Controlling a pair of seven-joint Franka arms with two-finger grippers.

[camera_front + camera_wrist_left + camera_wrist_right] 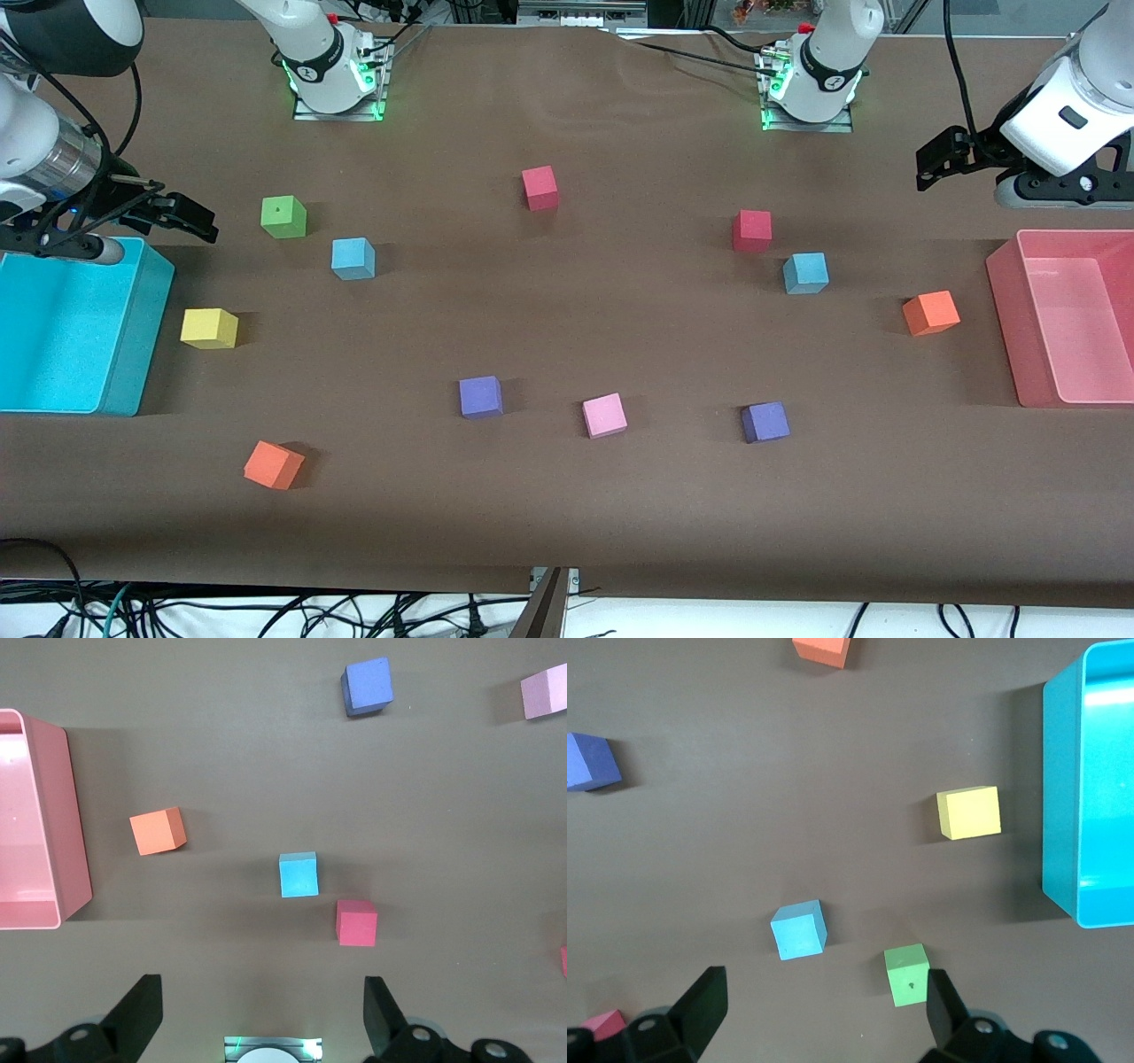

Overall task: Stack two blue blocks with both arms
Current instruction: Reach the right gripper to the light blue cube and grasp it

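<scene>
Two sky-blue blocks lie apart on the brown table. One blue block (353,258) sits toward the right arm's end, beside a green cube; it also shows in the right wrist view (799,929). The other blue block (805,272) sits toward the left arm's end, beside a red cube; it also shows in the left wrist view (299,874). My right gripper (182,217) hangs open and empty over the table by the cyan bin's corner; it is open in its wrist view (822,1005). My left gripper (941,159) hangs open and empty over the table near the pink bin, also open in its wrist view (262,1010).
A cyan bin (142,337) stands at the right arm's end, a pink bin (1005,301) at the left arm's end. Scattered cubes: green (283,217), yellow (209,328), two red (539,188) (752,230), two orange (930,313) (273,464), two purple (480,396) (765,422), pink (604,416).
</scene>
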